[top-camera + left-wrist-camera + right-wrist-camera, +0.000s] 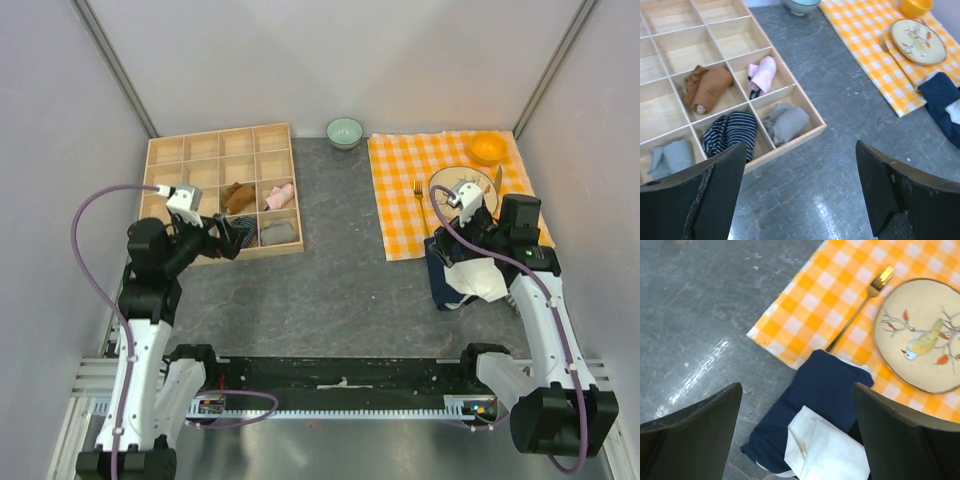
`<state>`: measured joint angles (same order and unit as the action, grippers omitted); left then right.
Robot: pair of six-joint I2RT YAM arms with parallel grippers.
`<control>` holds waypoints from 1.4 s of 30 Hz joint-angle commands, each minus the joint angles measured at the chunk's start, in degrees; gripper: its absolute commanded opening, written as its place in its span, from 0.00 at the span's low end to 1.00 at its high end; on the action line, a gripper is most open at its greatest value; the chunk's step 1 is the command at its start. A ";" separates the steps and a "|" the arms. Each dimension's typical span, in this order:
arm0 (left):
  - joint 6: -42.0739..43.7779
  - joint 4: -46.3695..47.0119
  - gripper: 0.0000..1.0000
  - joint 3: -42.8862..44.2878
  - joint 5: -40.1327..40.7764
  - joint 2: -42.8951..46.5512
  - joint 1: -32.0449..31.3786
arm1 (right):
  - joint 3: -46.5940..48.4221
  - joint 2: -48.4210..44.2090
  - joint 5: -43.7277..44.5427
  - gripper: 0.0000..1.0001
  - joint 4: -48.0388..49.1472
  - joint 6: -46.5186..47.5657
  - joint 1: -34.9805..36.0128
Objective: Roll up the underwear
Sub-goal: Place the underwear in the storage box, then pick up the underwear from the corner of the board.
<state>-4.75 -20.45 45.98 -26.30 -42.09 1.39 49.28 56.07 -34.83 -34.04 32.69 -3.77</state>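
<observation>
**Both pincers spread: one garment boxed, one on navy cloth**

From above, the rust-brown soft cloth underwear (237, 196) lies bunched in one cell of the pale wooden grid tray (170, 150) at 10 o'clock, in the third row from the far side. The left arm covers part of the tray's near row in that view. The left wrist view shows the row:
- a dark striped sock bundle (730, 132) sits in the cell just nearer than the brown piece;
- a pale blue-grey cloth (670, 156) lies at the bundle's 9 o'clock;
- a grey bundled cloth (787, 122) lies at its 3 o'clock.

A pink cloth (762, 75) sits in the cell beside the brown one. The left gripper (801, 150) hangs by the tray's near edge with its fingers wide apart, holding nothing.

The cream-white underwear (825, 450) shows best from the right wrist. It lies crumpled on a dark navy folded cloth (820, 385), whose far corner overlaps the orange-and-white checked cloth (805, 305). The right gripper (796, 395) hovers above with its fingers spread and nothing between them (the top view shows these fingers over the navy cloth).

A gold fork (855, 310) lies on the checked cloth beside a round cream plate painted with a bird (920, 335). The top view adds a pale green bowl (345, 132) at 12 o'clock on the grey table (340, 280) and an orange bowl (488, 148) at the checked cloth's far corner. In that view the right wrist blocks part of the plate.
</observation>
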 commanded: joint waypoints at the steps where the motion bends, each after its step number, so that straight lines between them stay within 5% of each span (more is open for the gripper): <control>1: -2.72 3.75 0.95 -5.28 -0.63 6.92 -3.12 | 0.56 -0.88 3.27 0.98 7.05 -8.76 -1.85; 13: -5.09 8.93 0.99 -11.17 -2.70 14.22 -7.36 | 3.46 3.00 20.11 0.98 18.46 -31.27 -1.94; 32: -8.78 12.18 0.99 -13.45 -7.26 18.00 -8.16 | -6.91 -7.91 24.37 0.98 25.60 -36.64 -5.45; 35: -11.24 12.80 0.99 -14.51 -7.79 20.02 -8.42 | -7.87 -8.26 24.20 0.98 25.43 -34.11 -6.33; 42: -10.63 13.06 0.99 -14.95 -8.68 20.55 -8.68 | -6.74 -5.21 7.50 0.98 8.60 -7.40 -6.69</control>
<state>-13.19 -9.87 31.48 -32.93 -21.82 -7.22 41.15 48.23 -18.76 -15.00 10.44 -10.50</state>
